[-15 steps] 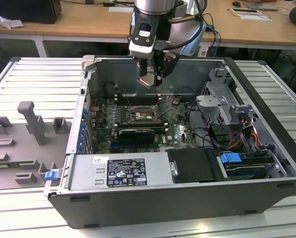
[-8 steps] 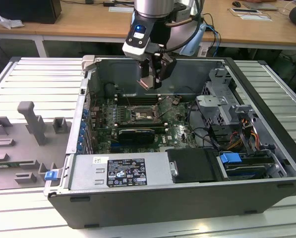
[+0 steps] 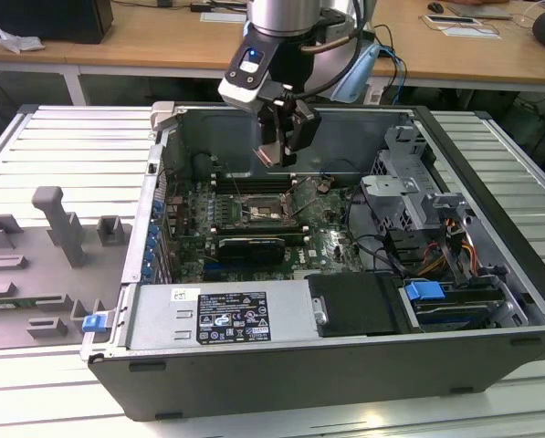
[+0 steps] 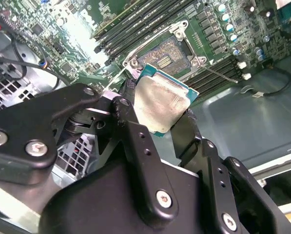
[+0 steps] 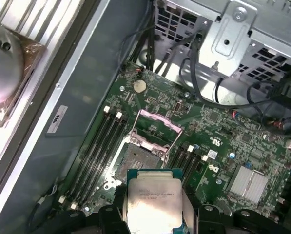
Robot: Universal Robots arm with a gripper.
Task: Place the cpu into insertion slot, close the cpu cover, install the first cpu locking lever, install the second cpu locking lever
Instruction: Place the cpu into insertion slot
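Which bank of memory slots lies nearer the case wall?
The bank between socket and grey wall; the other bank lies on the silver heatsink side.

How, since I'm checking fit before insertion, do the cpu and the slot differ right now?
The cpu is clamped in the gripper, off the board; the slot sits in the board, empty. The cpu shows a pale silvery metal face; the slot is dark inside a metal rim. Both are square.
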